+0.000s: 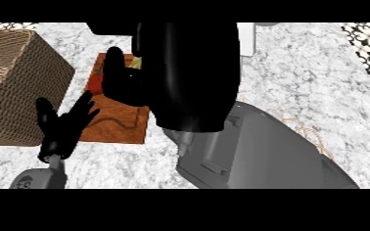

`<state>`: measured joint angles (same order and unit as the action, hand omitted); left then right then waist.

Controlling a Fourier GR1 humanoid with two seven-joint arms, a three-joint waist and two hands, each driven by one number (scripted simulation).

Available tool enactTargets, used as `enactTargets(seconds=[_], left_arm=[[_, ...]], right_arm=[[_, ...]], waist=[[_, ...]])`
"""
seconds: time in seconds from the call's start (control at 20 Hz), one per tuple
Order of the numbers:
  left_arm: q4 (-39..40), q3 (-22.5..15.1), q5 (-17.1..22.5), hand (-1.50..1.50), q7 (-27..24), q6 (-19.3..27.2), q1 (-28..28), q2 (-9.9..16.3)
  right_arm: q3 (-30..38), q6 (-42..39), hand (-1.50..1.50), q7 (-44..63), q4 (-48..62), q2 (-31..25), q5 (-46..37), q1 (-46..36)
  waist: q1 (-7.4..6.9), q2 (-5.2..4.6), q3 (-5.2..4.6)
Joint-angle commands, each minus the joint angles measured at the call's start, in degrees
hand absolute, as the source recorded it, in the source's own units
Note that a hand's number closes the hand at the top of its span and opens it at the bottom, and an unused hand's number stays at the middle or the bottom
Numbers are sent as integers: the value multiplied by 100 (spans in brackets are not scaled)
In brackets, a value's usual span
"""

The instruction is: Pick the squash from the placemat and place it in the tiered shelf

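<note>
Right hand fingers curl over the mostly hidden squash on the placemat; probably firm, smooth-skinned, best wrapped mid-body. Left hand fingers spread.

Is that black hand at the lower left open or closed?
Open. The left hand shows its fingers spread and pointing up, curled round nothing, resting beside the orange placemat and the wicker box.
</note>
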<state>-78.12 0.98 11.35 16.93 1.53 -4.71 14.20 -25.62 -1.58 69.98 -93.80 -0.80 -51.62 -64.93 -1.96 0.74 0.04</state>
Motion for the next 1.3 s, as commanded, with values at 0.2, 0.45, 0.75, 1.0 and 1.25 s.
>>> enactTargets(seconds=[0.2,0.45,0.75,1.0,1.25], left_arm=[[100,-138,-156,0,41,235,145,-278],[1,-83,-93,0,45,-30,232,-83],[156,183,83,0,109,-133,39,17],[325,171,-87,0,-33,-79,-90,-19],[-173,-115,-297,0,66,134,248,-270]], right_arm=[[1432,-411,150,864,1253,77,134,-1660],[2025,-266,150,146,2345,34,49,-2008],[2413,-469,150,-763,3261,-169,370,-2237],[2499,-412,150,-1389,3781,-400,326,-2075],[2565,264,150,-1957,4393,-442,89,-1917]], waist=[[98,-54,-18],[89,-82,-14],[111,-96,-13],[131,-104,-11],[81,-104,-7]])
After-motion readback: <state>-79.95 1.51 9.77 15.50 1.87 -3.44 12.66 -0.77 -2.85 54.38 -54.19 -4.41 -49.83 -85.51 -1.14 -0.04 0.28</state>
